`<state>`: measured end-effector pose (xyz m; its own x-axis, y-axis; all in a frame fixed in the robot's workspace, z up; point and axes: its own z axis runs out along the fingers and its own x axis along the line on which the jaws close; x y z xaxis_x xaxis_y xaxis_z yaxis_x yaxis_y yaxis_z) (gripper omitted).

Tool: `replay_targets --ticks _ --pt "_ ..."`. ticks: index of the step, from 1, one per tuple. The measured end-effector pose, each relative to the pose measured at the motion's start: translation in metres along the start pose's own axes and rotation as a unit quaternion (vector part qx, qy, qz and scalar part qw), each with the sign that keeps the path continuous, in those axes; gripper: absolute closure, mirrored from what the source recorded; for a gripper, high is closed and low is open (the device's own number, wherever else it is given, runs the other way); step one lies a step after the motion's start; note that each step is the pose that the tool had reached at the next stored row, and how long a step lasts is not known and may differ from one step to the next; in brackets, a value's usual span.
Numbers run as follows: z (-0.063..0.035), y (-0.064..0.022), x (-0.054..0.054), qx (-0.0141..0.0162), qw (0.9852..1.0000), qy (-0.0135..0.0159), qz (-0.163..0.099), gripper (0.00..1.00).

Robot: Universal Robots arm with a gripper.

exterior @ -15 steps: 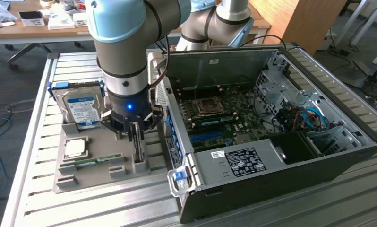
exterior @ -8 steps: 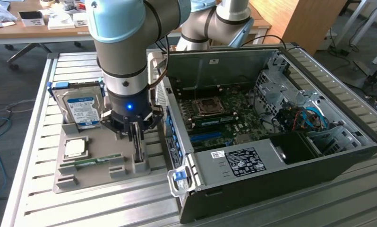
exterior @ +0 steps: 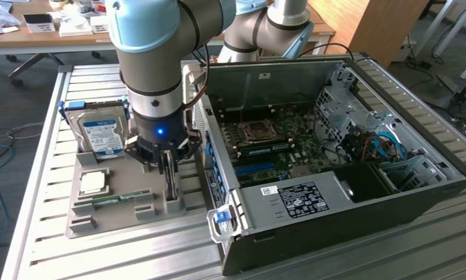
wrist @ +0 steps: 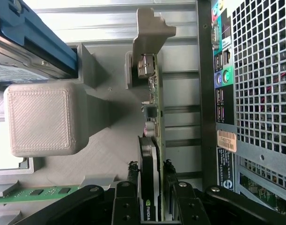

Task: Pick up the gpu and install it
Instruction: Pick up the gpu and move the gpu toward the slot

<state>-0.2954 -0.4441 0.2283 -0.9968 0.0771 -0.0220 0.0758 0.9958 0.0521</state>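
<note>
The gpu (exterior: 171, 188) is a thin dark card standing on edge in a slot of the grey holder tray (exterior: 116, 224), close beside the open computer case (exterior: 311, 198). My gripper (exterior: 165, 163) comes straight down onto its top edge. In the wrist view the gpu (wrist: 154, 117) is seen edge-on, with its silvery end bracket (wrist: 150, 28) at the far end. My gripper (wrist: 150, 169) has one black finger pressed on each face, so it is shut on the card. The card's lower edge still sits in the holder.
A silver hard drive (exterior: 100, 134) with a blue-white label stands upright at the back of the tray. A green memory stick (exterior: 112, 199) and a square chip (exterior: 93, 182) lie on the tray. The case's rear port panel (wrist: 222, 70) is right beside the card; the motherboard (exterior: 272, 146) lies exposed inside.
</note>
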Motion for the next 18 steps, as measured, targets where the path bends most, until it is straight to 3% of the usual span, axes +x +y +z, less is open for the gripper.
replay_targets --ticks 18 --pt "0.0003 0.0019 0.0001 0.0 1.0 0.0001 0.0 0.67"
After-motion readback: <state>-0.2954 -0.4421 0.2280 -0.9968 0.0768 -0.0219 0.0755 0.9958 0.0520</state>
